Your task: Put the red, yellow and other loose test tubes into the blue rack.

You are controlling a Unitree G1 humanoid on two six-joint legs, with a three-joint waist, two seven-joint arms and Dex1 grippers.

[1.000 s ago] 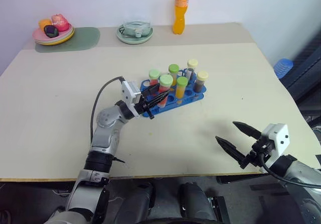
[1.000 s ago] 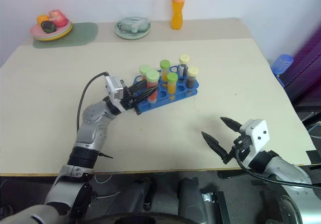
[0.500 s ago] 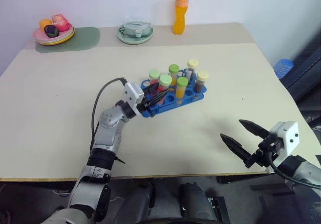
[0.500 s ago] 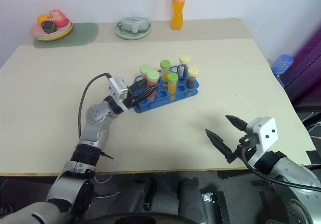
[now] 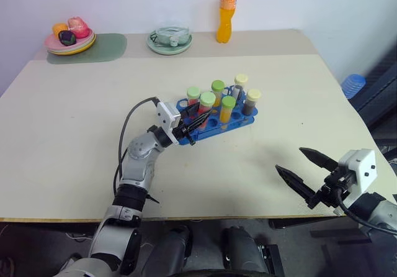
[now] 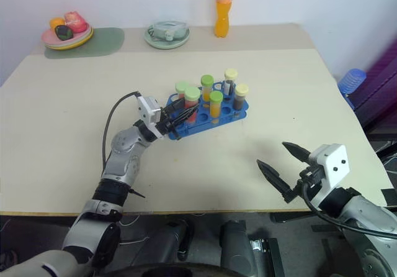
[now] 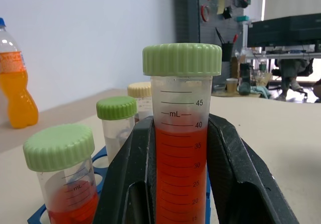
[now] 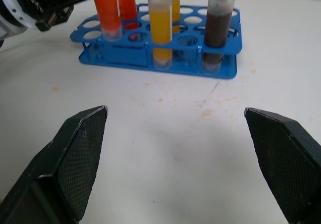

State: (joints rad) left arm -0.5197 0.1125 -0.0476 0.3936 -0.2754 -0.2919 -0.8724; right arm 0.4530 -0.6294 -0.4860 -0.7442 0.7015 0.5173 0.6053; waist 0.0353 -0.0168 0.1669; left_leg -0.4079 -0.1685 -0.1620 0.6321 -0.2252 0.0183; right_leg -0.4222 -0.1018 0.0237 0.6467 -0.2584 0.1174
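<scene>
Left gripper (image 5: 193, 125): clamped on a red-liquid test tube (image 7: 181, 148) with a green cap, held upright at the near left end of the blue rack (image 5: 239, 122).
Right gripper (image 5: 305, 172): fingers spread wide, holding nothing, above the table (image 5: 74, 128) near its front right edge, well apart from the rack.
Blue rack: mid-table, with an orange-yellow green-capped tube (image 8: 160, 20) and a dark brown cream-capped tube (image 8: 219, 20) standing in its holes.
Orange drink bottle (image 5: 226, 11): upright at the table's far edge.

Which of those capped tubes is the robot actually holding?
The green-capped clear tube of red liquid, at the bright blue plastic rack's near-left end, clamped in the left hand; the others stand free.
</scene>
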